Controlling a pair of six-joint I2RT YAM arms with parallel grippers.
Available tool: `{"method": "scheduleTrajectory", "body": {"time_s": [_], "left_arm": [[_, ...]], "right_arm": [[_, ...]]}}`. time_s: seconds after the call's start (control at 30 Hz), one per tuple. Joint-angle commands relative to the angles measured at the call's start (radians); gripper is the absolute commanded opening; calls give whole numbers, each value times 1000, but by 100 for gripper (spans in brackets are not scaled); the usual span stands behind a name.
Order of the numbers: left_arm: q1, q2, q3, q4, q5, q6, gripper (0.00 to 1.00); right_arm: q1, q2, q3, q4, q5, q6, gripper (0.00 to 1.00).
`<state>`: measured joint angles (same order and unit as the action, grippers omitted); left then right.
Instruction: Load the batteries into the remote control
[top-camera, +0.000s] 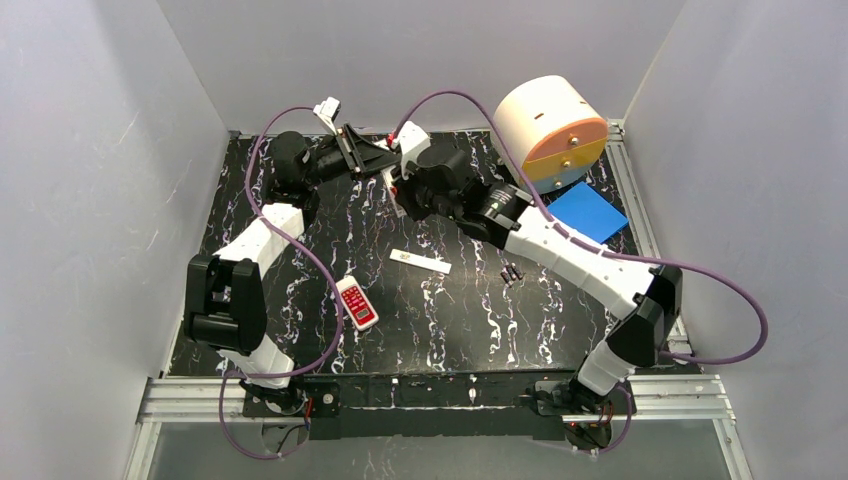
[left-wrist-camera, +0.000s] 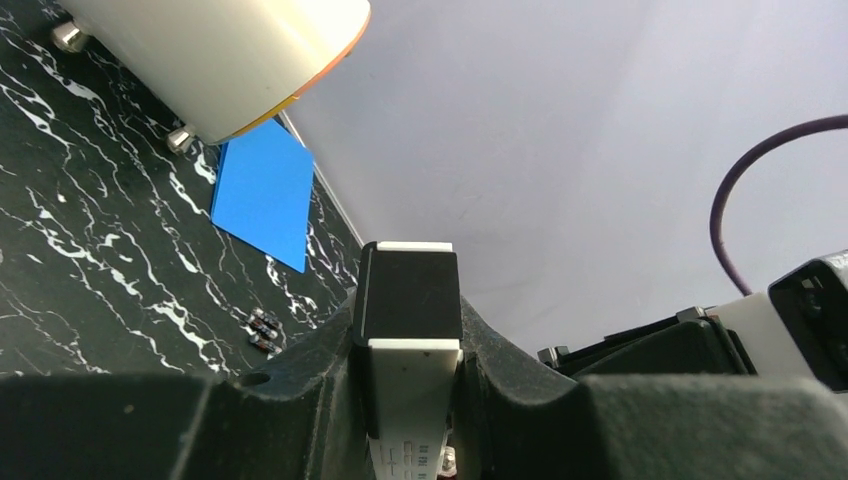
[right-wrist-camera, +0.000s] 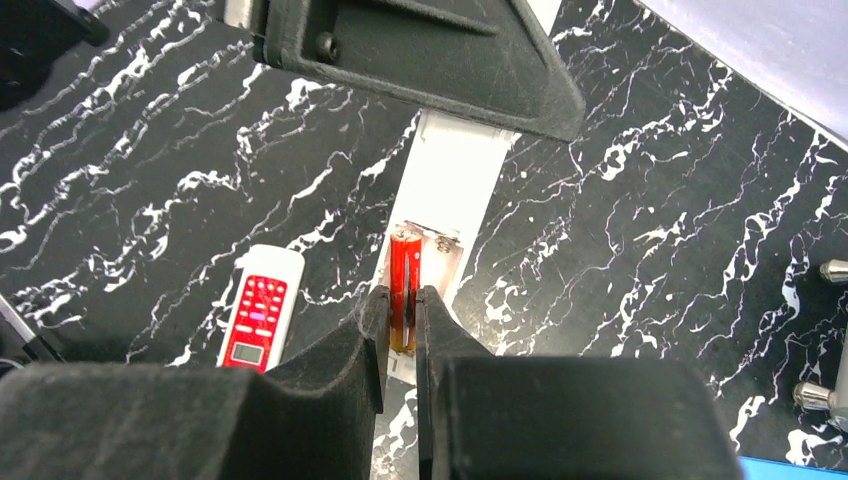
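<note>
Left fingers (left-wrist-camera: 338, 350) are pinching the remote control (right-wrist-camera: 455, 170) across its thickness and holding it at the 12 o'clock side of the table (top-camera: 450, 330). The remote control is well clear of the table.

Right fingers (right-wrist-camera: 374, 325) are pinching the red-orange battery (right-wrist-camera: 404, 275) by its near end. The battery is lying lengthwise over the open compartment of the remote control, along the compartment's left side. Whether it is fully seated cannot be told.

The black batteries (top-camera: 510, 272) are lying close together on the table, well apart from the remote control and at 3 o'clock from a thin white strip (top-camera: 420, 262). A red-faced remote (top-camera: 356, 302) is lying at 8 o'clock from that strip. A cream drum (top-camera: 550, 130) is standing in the 1 o'clock corner, with a blue sheet (top-camera: 587, 210) lying just beside it at 5 o'clock.
</note>
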<state>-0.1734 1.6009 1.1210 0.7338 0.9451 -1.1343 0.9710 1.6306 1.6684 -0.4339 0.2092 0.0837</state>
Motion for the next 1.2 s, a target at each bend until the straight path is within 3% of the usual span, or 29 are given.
{"method": "scheduleTrajectory", "body": {"time_s": [0.0, 0.57, 1.0, 1.17], "left_arm": [[-5, -38, 32, 35, -9, -69, 0], [-6, -52, 13, 63, -50, -146, 0], [-6, -53, -8, 182, -86, -221, 0], [-6, -38, 6, 204, -84, -248, 0]], "right_arm": [[2, -82, -44, 164, 17, 26, 17], [3, -122, -146, 337, 24, 93, 19], [2, -108, -168, 347, 82, 87, 20], [2, -100, -170, 346, 65, 93, 30]]}}
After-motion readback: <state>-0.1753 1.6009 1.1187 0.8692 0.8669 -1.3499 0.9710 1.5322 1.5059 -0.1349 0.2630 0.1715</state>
